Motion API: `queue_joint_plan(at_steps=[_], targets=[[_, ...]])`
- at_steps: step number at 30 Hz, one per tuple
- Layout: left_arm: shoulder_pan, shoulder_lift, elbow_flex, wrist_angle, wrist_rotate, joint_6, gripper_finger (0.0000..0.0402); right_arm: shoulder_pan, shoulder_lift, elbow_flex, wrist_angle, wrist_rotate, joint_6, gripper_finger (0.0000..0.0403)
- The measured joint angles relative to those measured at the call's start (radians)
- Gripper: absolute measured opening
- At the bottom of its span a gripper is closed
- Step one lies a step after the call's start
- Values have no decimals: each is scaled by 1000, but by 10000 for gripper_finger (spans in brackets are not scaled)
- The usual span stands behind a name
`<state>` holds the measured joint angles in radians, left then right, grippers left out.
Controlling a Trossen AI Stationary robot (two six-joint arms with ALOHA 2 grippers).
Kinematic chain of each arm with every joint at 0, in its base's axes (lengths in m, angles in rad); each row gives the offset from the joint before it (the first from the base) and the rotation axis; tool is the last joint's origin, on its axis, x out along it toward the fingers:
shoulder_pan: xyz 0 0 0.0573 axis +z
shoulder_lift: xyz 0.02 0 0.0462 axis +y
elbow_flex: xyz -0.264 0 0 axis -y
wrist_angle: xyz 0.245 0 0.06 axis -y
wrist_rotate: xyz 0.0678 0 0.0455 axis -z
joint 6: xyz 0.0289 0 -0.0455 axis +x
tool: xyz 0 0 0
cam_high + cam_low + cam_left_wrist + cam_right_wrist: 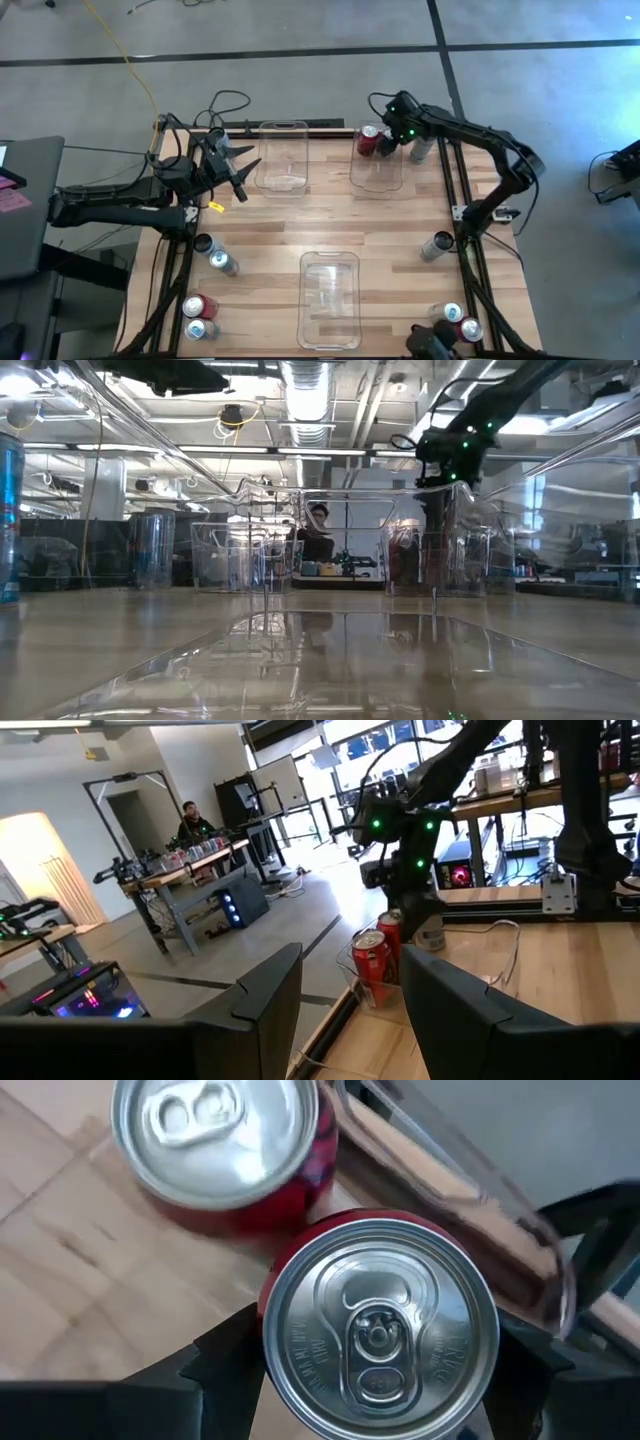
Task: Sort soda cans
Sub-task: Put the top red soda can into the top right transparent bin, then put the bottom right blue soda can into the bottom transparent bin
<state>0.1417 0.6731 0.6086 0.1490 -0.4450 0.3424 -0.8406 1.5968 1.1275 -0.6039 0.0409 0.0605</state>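
Over the far right bin: right tool [387, 146] hangs at that bin's [377, 172] back rim.
Right tool state: both dark fingers [225, 1352] press the sides of a red can [380, 1325]; it has hold of that can, silver top facing the wrist camera.
Held can: sits between the fingers, at the bin's back corner.
Second red can [225, 1150]: just beside the held one, standing inside the same bin.
Writing: embossed letters ring the held can's lid, too small to read.
Grey can [421, 148]: just outside the bin's right wall.
Left tool [241, 172]: beside the far left bin [281, 157], well apart from the right bin; fingers part open, holding nothing.
Other cans on the table [400, 230]: one [436, 245] toward the right edge, a pair [458, 322] at the near right corner, two [214, 253] near the left edge, two more [199, 316] at the near left corner.
Near bin [330, 298]: middle of the table's near side.
Background: a person [318, 530] sits beyond the table.
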Motion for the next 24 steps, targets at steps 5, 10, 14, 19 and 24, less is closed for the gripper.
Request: queue_joint_plan(at_steps=[5, 10, 14, 19, 24], targets=[[0, 0, 0, -1, 0, 3, 164, -1, 39, 2, 42, -11, 11, 318], [0, 0, 0, -2, 0, 5, 164, -1, 28, -6, 44, -10, 11, 361], [0, 0, 0, -2, -1, 5, 164, 1, -16, -5, 46, -12, 11, 384], [0, 0, 0, -2, -1, 12, 164, 2, -73, -5, 47, -12, 11, 392], [0, 0, 0, 0, -1, 17, 164, 3, -134, -4, 39, -12, 20, 391]])
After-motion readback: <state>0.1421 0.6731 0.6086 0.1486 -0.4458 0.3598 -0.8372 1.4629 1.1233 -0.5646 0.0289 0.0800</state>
